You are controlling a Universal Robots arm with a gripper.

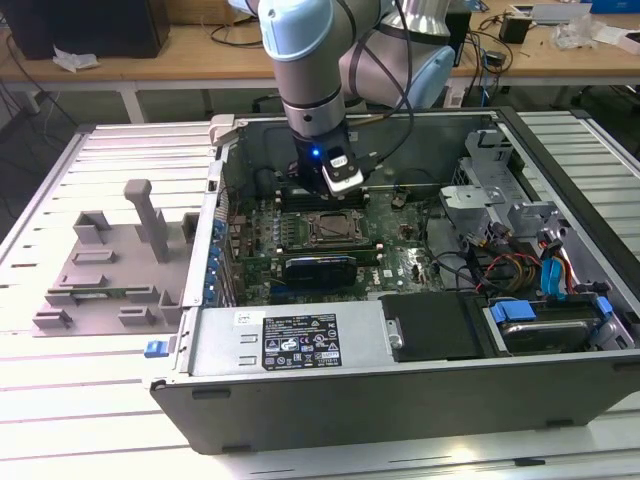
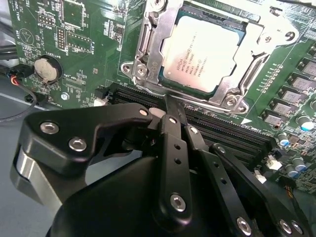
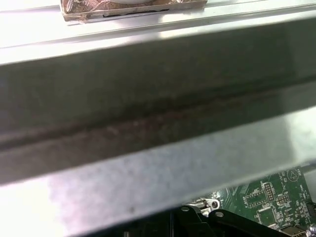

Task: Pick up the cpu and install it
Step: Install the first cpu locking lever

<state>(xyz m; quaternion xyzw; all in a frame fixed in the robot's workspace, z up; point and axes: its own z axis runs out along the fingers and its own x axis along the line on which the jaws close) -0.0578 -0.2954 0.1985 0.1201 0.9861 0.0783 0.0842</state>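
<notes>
Here: cpu [image 2: 205, 54] shiny silver, square, flat within socket frame [image 2: 146, 47].

The cpu [image 2: 205, 54] had a satin silver metal lid; its socket frame [image 2: 143, 54] was bright polished metal. The motherboard [image 2: 84, 64] looked glossy green. The case wall [image 1: 330, 400] was dull grey sheet metal, the table [image 1: 90, 420] ribbed pale metal.

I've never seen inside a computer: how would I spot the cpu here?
Look into the open computer case, at the green motherboard inside. Near the board's middle, the cpu is the flat, shiny silver square within a metal frame, unlike the long dark slots beside it.
</notes>
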